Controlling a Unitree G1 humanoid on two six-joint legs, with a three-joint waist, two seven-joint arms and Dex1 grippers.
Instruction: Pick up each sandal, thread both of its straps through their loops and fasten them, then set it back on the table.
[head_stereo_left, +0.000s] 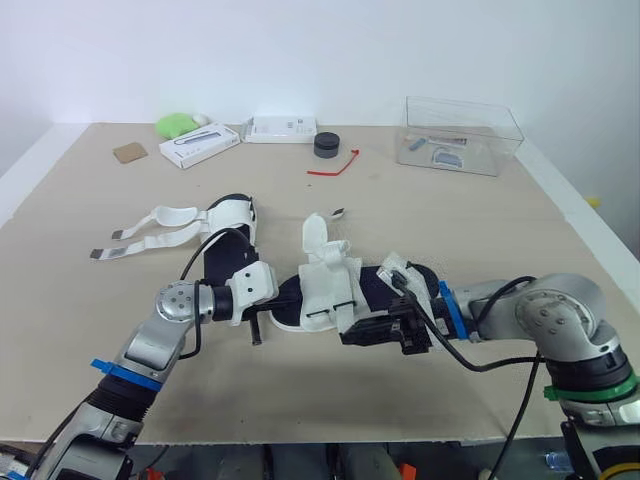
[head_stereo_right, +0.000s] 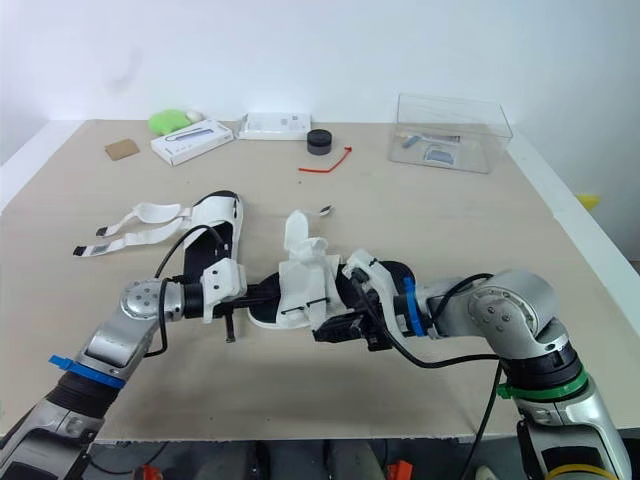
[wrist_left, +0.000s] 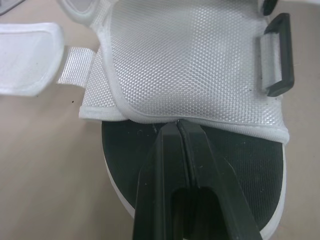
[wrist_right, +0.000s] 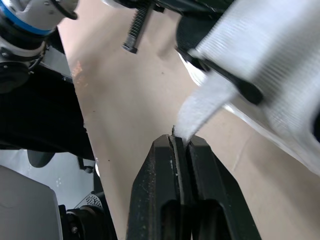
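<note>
Right gripper (wrist_right: 181, 142) pinches a strap (wrist_right: 206, 106) fed through its loop (wrist_right: 227, 80) while left gripper (wrist_left: 177, 123) clamps the sandal (head_stereo_left: 328, 285) near the table (head_stereo_left: 480, 215) front; a loose pinch could let the strap slide back out.

Head stereo pair facing down over table (head_stereo_left: 470, 215), wrist cameras close behind left tool (wrist_left: 177, 123), right tool (wrist_right: 181, 140), sharing middle sandal (head_stereo_left: 325, 288).

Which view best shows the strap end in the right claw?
Right wrist view: the strap runs from the black loop into the shut right claw. Eye views show it small beside the sandal; left wrist view shows the sandal's upper.
</note>
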